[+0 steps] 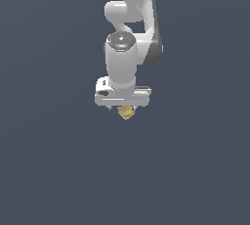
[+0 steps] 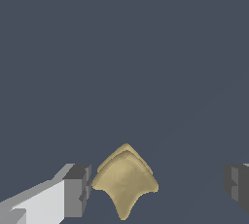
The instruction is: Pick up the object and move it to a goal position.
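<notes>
The object (image 2: 125, 181), a small tan-yellow faceted lump, lies on the dark grey floor between my two fingers. In the wrist view one dark fingertip (image 2: 78, 189) is right beside it, possibly touching, and the other fingertip (image 2: 237, 184) stands well apart from it. The gripper (image 2: 157, 187) is open and holds nothing. In the exterior view the white hand hangs straight down over the object (image 1: 126, 113), which peeks out just below the gripper (image 1: 124, 108); the fingertips show just below the hand there, one on each side of the object.
A plain dark grey floor (image 1: 53, 170) surrounds the arm on all sides. No other objects, containers or goal marker show in either view.
</notes>
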Controlling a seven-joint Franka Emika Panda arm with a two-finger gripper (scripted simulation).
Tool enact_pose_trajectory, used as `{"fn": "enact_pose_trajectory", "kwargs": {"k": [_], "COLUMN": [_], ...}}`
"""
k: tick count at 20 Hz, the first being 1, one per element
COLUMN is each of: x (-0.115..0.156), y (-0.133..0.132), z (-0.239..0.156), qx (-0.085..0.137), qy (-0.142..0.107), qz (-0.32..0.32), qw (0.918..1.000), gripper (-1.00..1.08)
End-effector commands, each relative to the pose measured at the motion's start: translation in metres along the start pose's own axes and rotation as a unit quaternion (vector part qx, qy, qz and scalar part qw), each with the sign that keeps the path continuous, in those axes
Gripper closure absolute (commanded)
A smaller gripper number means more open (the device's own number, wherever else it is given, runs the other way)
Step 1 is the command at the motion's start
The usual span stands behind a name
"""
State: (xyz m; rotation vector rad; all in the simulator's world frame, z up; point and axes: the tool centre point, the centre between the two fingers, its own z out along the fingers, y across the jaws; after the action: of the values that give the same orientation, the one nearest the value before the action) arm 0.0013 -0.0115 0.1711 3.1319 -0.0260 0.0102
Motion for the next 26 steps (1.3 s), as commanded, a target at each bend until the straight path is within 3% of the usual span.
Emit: {"fn": "enact_pose_trajectory", "kwargs": {"k": [1, 10, 18, 26], "x": [0.000, -0.010, -0.010, -0.018], "y": [0.000, 0.027, 0.025, 0.020], "z": [0.000, 0.004, 0.005, 0.017], "qx": [0.000, -0.009, -0.009, -0.007], "qy": [0.000, -0.015, -0.014, -0.013], "qz": [0.000, 0.000, -0.005, -0.054], "qw": [1.0000, 0.9999, 0.9999, 0.9984], "gripper": [-0.92, -0.92, -0.92, -0.92]}}
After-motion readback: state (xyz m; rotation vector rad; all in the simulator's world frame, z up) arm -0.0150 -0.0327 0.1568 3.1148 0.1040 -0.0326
